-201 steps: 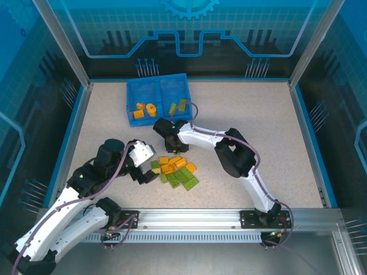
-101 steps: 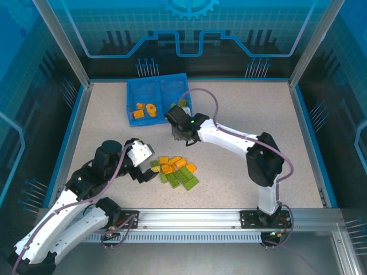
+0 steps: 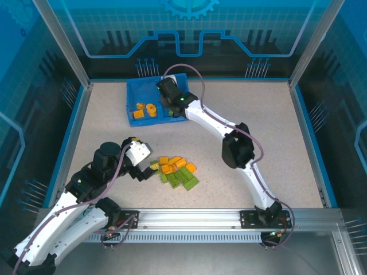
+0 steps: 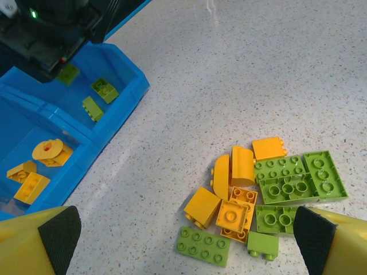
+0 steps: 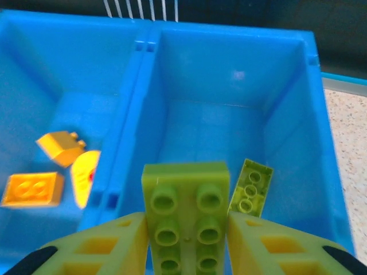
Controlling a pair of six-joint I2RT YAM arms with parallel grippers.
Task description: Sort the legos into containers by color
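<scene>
Blue plastic forms the shallow two-compartment tray [image 3: 143, 91], and everything else is placed from it. The right arm reaches out long from its base, elbow bent over the table, so that the right gripper [image 3: 166, 94] hangs over the tray with its wrist tipped downward. In the right wrist view the right gripper [image 5: 184, 246] is clamped on a light green rectangular studded brick [image 5: 186, 212], one yellow-green finger [image 5: 103, 243] pressed to each long side, and the brick sits above the tray's right compartment [image 5: 287, 114], clear of its floor. A slim light green brick [image 5: 250, 184] lies on that floor just beside the held one, and the left wrist view shows more small light green bricks [image 4: 105, 89] in the same compartment. Beyond the central divider [image 5: 129, 132], the left compartment holds orange pieces: a flat orange brick [image 5: 32, 189], a small orange block [image 5: 60, 146] and a round orange piece [image 4: 49, 150]. The left arm is folded low on the near side of the tray, and the left gripper [image 3: 146, 166] points forward and slants down with its jaws spread wide and nothing between them. Under it, well apart from the tray, lies a loose pile of orange and light green bricks [image 4: 258, 189] on the speckled grey tabletop [image 4: 258, 69].
</scene>
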